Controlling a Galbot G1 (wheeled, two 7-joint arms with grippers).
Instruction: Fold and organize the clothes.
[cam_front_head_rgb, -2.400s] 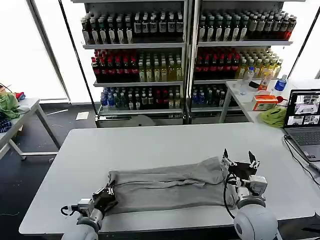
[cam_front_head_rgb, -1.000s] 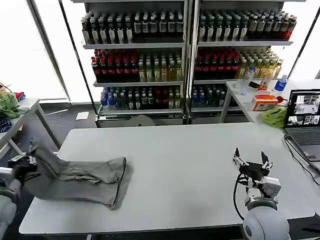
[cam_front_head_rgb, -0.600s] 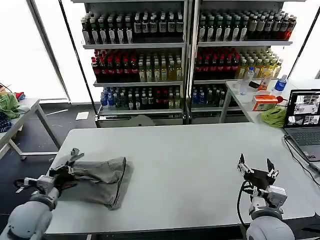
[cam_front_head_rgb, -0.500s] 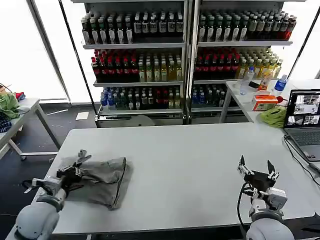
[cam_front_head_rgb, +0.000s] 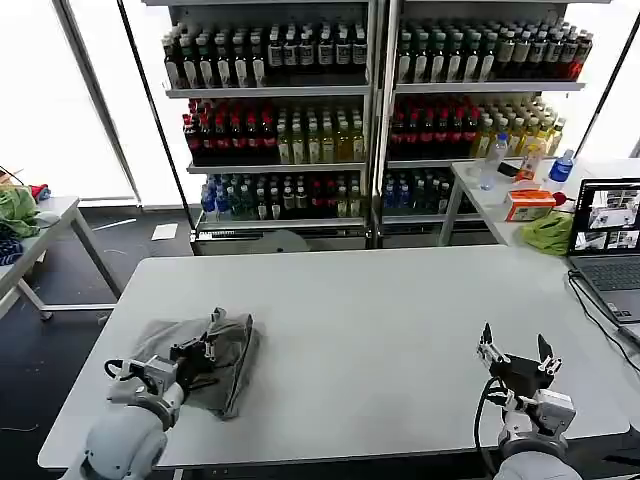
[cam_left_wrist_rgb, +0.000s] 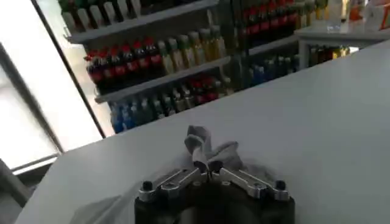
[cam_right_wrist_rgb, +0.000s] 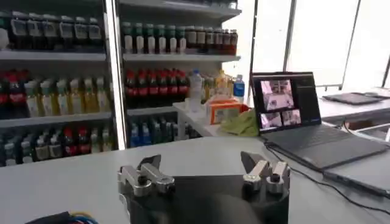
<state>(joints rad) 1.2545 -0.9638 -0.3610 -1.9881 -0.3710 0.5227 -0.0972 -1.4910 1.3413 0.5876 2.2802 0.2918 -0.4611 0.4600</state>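
Soft matt grey cloth shirt (cam_front_head_rgb: 205, 352) lies crumpled on smooth matt table (cam_front_head_rgb: 360, 330).

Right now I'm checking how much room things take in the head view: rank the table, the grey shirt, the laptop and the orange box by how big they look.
1. Table, by far the largest.
2. Grey shirt, bunched at the left end effector.
3. Laptop, cut off by the edge, so it may rival the shirt.
4. Orange box, smallest, though farthest off.
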